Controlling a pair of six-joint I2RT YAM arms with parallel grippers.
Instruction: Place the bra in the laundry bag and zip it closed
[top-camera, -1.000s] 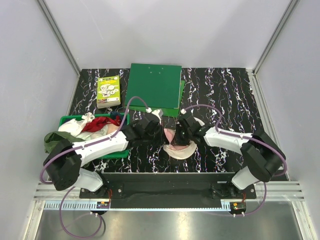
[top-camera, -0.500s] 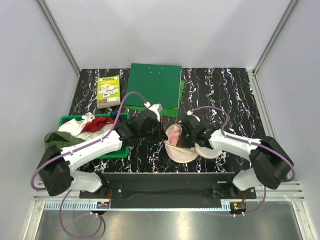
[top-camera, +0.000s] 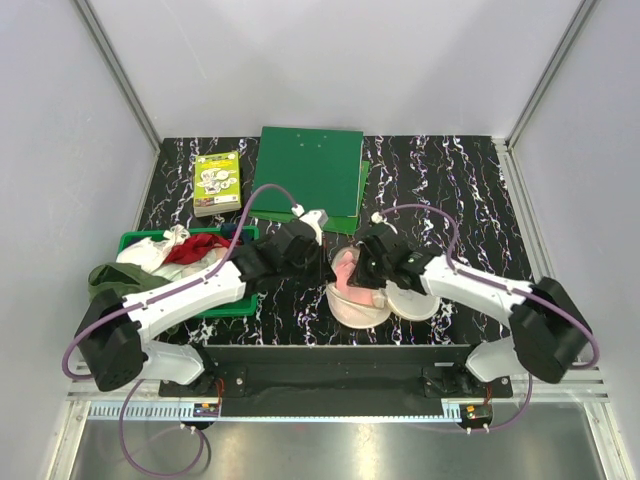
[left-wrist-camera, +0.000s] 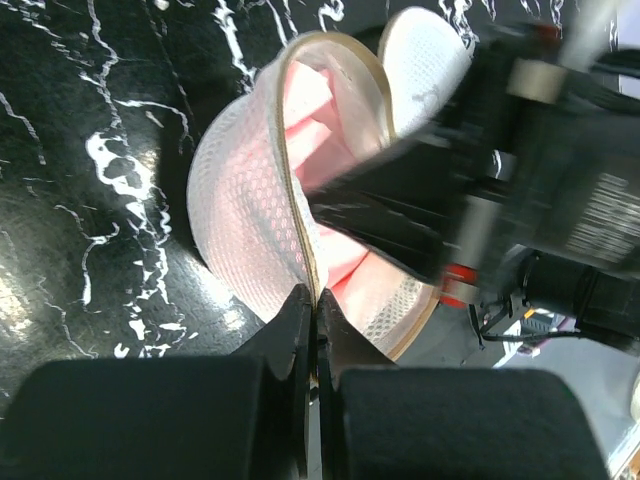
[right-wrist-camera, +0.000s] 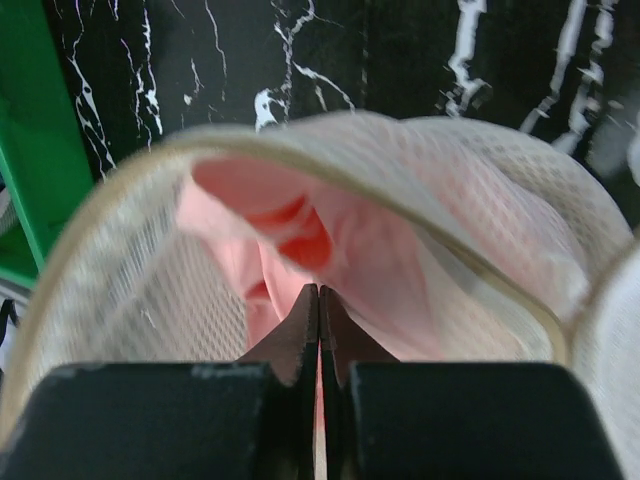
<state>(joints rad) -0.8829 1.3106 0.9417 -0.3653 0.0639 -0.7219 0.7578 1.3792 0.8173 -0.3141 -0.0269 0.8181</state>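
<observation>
Insertion step in hand: the bra (right-wrist-camera: 385, 255), inside the laundry bag (left-wrist-camera: 235, 215), is pinched by the closed right gripper (right-wrist-camera: 318, 318), bag rim clamped by the closed left gripper (left-wrist-camera: 313, 325); release, then zipping, is needed next.

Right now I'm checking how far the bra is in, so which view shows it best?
Right wrist: the bra sits in the laundry bag's open mouth, close up. Left wrist shows a pink strip between the halves, partly behind the right arm. The top view gives only a small pink patch.
</observation>
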